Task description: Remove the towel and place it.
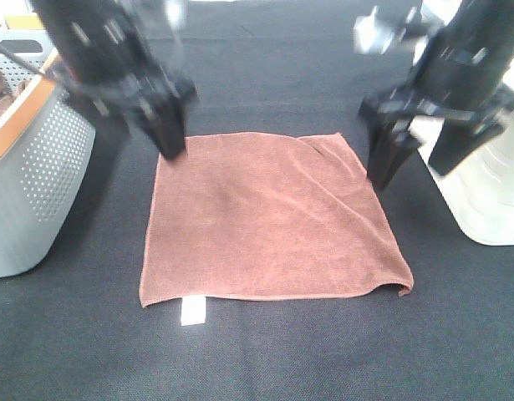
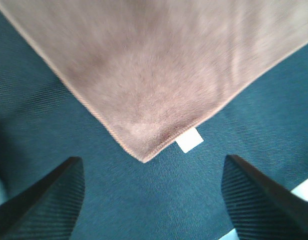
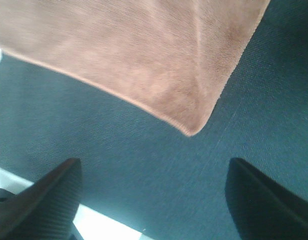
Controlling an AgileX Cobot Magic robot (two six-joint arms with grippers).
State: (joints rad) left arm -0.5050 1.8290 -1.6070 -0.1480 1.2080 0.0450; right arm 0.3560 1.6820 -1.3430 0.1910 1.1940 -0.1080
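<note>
The towel point(image 1: 269, 225) is a reddish-brown square lying spread flat on the black table cover, with its small white tag point(image 1: 192, 311) at the near edge by the left corner. My left gripper point(image 1: 169, 138) hovers high above the table by the towel's near left corner, blurred, and is open and empty. In the left wrist view the open gripper point(image 2: 148, 210) is apart from a towel corner point(image 2: 143, 115) with the tag point(image 2: 189, 140). My right gripper point(image 1: 415, 163) is open and empty high above the table by the near right corner. In the right wrist view the gripper point(image 3: 154, 205) is short of that corner point(image 3: 189, 120).
A grey perforated basket point(image 1: 39, 184) with an orange rim stands at the left edge, with bunched brown cloths point(image 1: 2, 92) inside. A white plastic container point(image 1: 491, 192) stands at the right edge, close to my right gripper. The towel's near right corner point(image 1: 403, 288) curls up slightly.
</note>
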